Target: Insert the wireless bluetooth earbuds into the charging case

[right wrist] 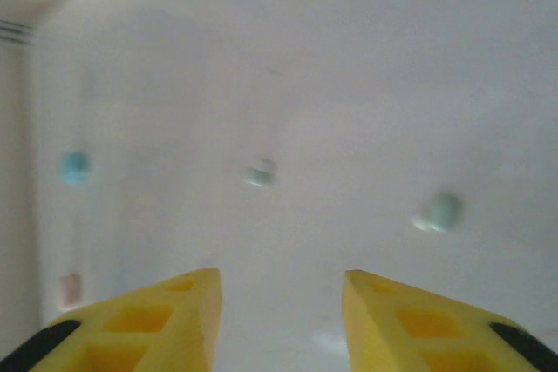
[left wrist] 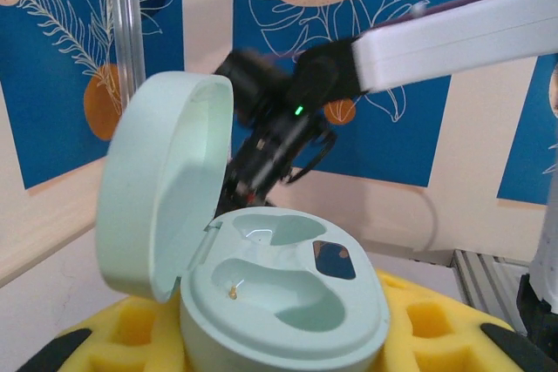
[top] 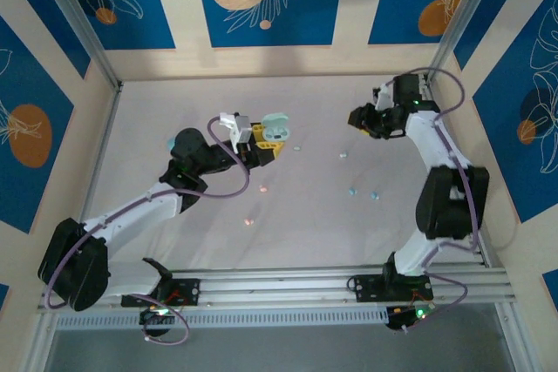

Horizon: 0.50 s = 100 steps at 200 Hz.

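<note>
left tool (top: 268, 141) pinching the open mint charging case (left wrist: 283, 298), right tool (right wrist: 281, 280) partly open above loose earbuds (right wrist: 440, 211) on the table (top: 314, 233)

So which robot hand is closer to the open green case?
Left. The left gripper is clamped around the mint case; the right gripper sits apart, across the table, open.

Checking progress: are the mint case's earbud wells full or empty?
Empty. The mint case has its lid swung up, and both wells show bare.
</note>
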Available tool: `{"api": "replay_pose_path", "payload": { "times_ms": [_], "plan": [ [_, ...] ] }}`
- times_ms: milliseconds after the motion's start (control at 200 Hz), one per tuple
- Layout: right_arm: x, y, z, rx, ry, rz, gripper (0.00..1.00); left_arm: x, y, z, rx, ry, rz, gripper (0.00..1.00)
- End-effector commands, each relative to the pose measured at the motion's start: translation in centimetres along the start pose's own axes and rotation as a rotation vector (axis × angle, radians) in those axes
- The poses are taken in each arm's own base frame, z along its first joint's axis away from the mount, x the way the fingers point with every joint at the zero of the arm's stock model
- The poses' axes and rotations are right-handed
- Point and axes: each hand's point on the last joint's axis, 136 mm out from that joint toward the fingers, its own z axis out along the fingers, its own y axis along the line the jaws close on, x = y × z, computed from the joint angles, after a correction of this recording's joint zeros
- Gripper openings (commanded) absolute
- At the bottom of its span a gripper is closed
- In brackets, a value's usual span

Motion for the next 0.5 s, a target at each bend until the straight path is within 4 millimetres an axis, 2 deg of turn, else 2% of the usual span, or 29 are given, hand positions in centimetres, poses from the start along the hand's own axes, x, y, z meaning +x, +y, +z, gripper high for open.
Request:
{"api": "replay_pose_path", "payload": {
  "times_ms": [0, 140, 495],
  "plan": [
    [1.1, -3.0, 1.3, 0.103, 0.093, 0.082, 0.36, -1.5, -0.9, -0.4, 0.006, -0.048, 0.048, 0.32],
    [1.4, -5.4, 4.2, 0.118, 0.151, 0.152, 0.34, -1.5, -1.0, -0.7, 0.000, -0.049, 0.045, 0.32],
    [2.1, -6.2, 7.6, 0.052, 0.232, 0.229, 0.33, -1.3, -1.0, -0.8, -0.003, -0.037, 0.044, 0.32]
  ]
}}
